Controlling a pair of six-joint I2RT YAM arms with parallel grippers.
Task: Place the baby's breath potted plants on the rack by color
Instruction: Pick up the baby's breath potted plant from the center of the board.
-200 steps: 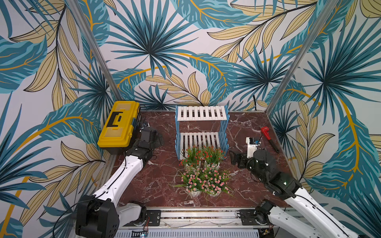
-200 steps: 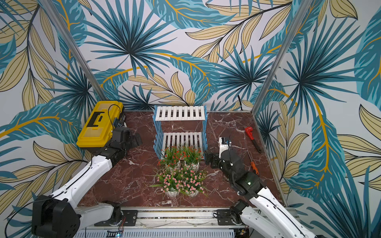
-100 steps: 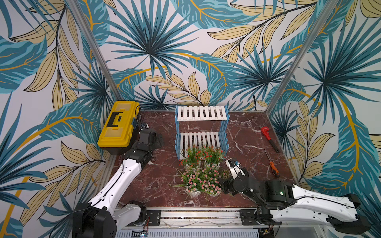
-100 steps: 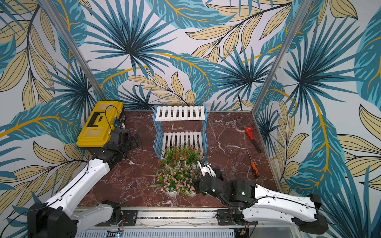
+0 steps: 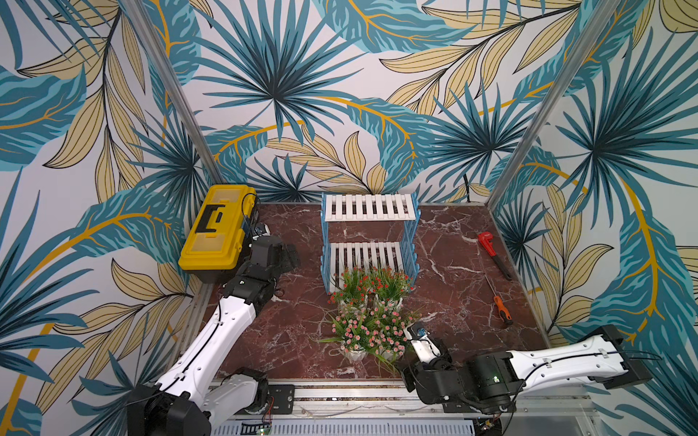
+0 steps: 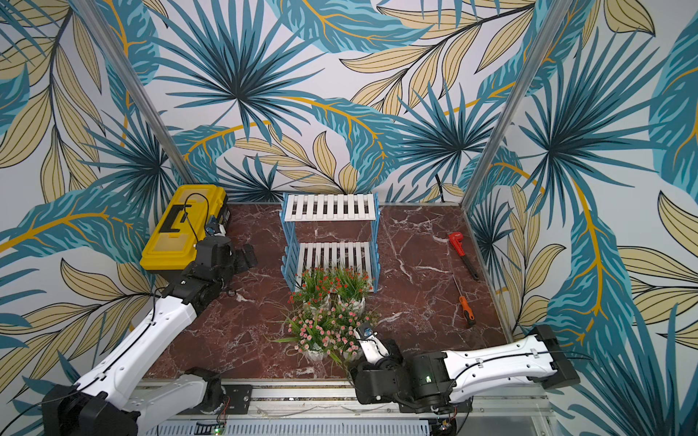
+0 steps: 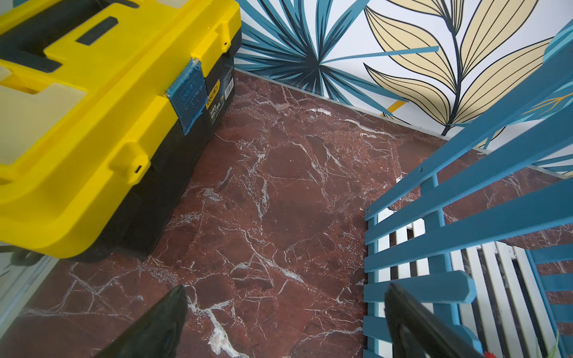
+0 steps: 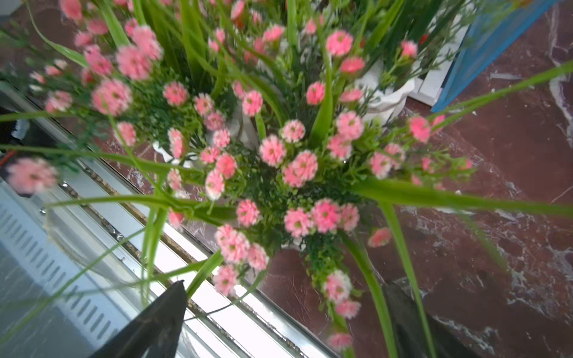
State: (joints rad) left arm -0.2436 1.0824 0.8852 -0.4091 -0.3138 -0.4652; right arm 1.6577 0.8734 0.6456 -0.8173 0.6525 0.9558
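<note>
Four baby's breath potted plants stand bunched on the marble in front of the rack (image 5: 370,207). Nearest the rack's lower shelf are the two red ones (image 5: 353,283) (image 5: 391,281); the two pink ones (image 5: 353,332) (image 5: 389,330) are closer to the front edge. My right gripper (image 5: 406,373) sits low at the front, just right of the pink plants. It is open, and pink blooms (image 8: 294,167) and grass blades fill the right wrist view ahead of its fingers. My left gripper (image 5: 291,254) hovers open and empty between toolbox and rack (image 7: 465,217).
A yellow toolbox (image 5: 217,226) stands at the back left. Near the right wall lie a red pipe wrench (image 5: 491,251) and an orange-handled screwdriver (image 5: 500,305). The metal front rail (image 5: 340,392) runs just below the right gripper.
The right arm has swung from the table's right middle down to the front edge, ending low beside the pink plants. The left arm has hardly moved.
</note>
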